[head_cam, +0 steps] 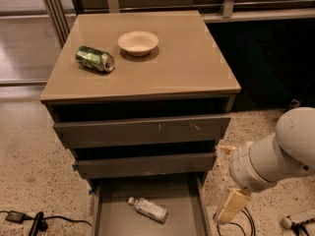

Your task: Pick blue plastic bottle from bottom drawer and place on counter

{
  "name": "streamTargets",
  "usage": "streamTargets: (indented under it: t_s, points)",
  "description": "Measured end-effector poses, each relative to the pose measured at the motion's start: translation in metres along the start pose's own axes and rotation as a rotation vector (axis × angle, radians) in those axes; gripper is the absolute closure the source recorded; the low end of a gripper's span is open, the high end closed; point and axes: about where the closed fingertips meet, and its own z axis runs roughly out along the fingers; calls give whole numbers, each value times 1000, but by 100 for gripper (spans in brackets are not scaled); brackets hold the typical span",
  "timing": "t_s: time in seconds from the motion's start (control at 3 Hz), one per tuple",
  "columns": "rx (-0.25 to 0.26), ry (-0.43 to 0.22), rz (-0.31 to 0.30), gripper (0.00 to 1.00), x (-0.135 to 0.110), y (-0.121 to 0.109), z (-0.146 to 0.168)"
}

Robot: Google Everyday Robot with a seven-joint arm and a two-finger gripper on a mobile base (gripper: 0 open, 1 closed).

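The blue plastic bottle (149, 209) lies on its side on the floor of the open bottom drawer (115, 220), white cap pointing to the back left. The counter (182, 68) is the tan top of the grey cabinet. My gripper (228, 179) hangs at the end of the white arm, to the right of the drawer and outside its right wall. One cream finger (230, 206) points down beside the drawer wall and the other finger (227, 150) sits higher, near the middle drawer's corner. The jaws stand wide apart and hold nothing.
A green drink can (94, 58) lies on its side at the counter's left, and a pale bowl (138, 42) stands near the back middle. Two wider grey drawer fronts (142, 131) overhang the bottom drawer. Black cables (29, 220) lie on the speckled floor on the left and right.
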Motion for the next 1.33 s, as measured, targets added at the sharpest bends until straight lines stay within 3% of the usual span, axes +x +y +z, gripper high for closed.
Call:
streamTargets:
  t_s: [0.33, 1.0, 1.33]
  points:
    - [-18, -14, -19, 0, -6, 6, 8]
    - [-101, 34, 16, 0, 16, 6, 95]
    - [-111, 32, 57, 0, 31, 5, 134]
